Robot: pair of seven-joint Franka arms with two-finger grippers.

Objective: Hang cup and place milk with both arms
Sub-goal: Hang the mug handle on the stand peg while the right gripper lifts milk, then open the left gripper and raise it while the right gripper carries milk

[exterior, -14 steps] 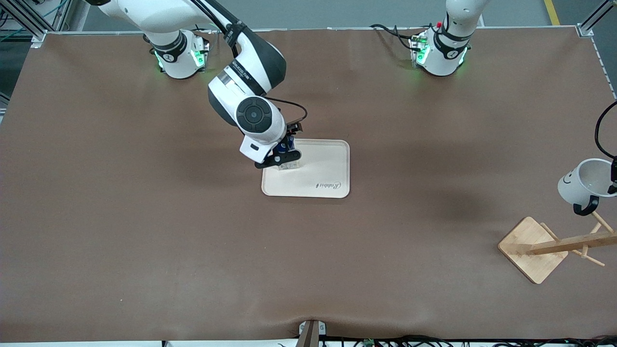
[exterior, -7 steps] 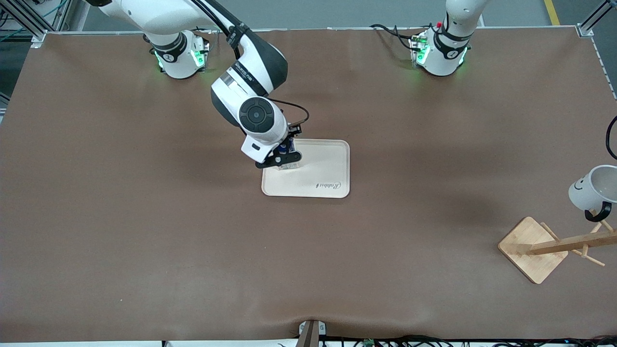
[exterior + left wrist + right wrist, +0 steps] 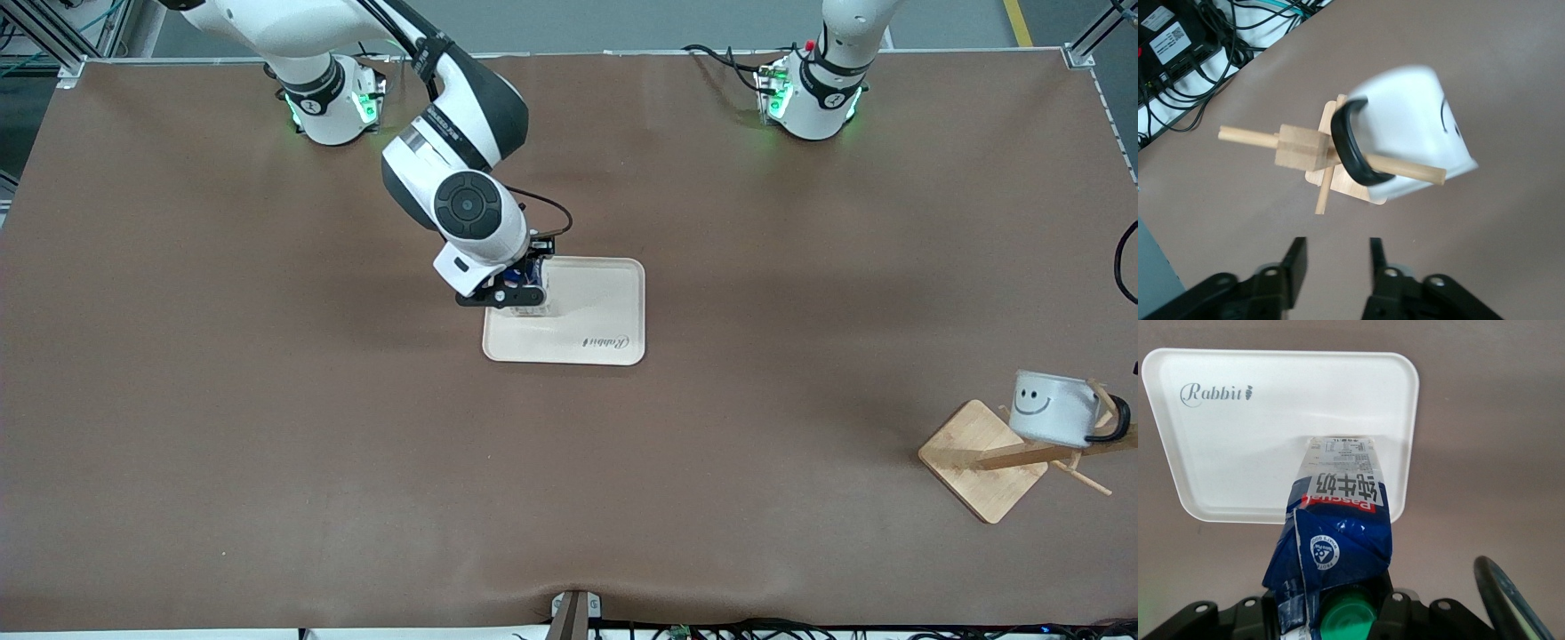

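**Operator:** Wooden rack (image 3: 996, 458) near the tabletop edge at the left arm's end: is the cup (image 3: 1053, 407) secure on it?

**Technician:** You can see the black handle looped over one peg (image 3: 1405, 167), with the left gripper (image 3: 1336, 257) spread, empty and above the rack. The cup hangs tilted, its handle near the peg's base. In my judgement, any contact from that gripper could knock it off.

**Operator:** And the milk (image 3: 1338, 533)?

**Technician:** The right gripper (image 3: 1331, 613) pinches the carton at its top, beside the green cap (image 3: 1348, 617). The carton's base sits at or just over the white tray (image 3: 613, 298) near the tabletop centre; you cannot tell whether it touches. It stands close to the tray rim at the right arm's end. Release there risks the carton tipping over the rim.
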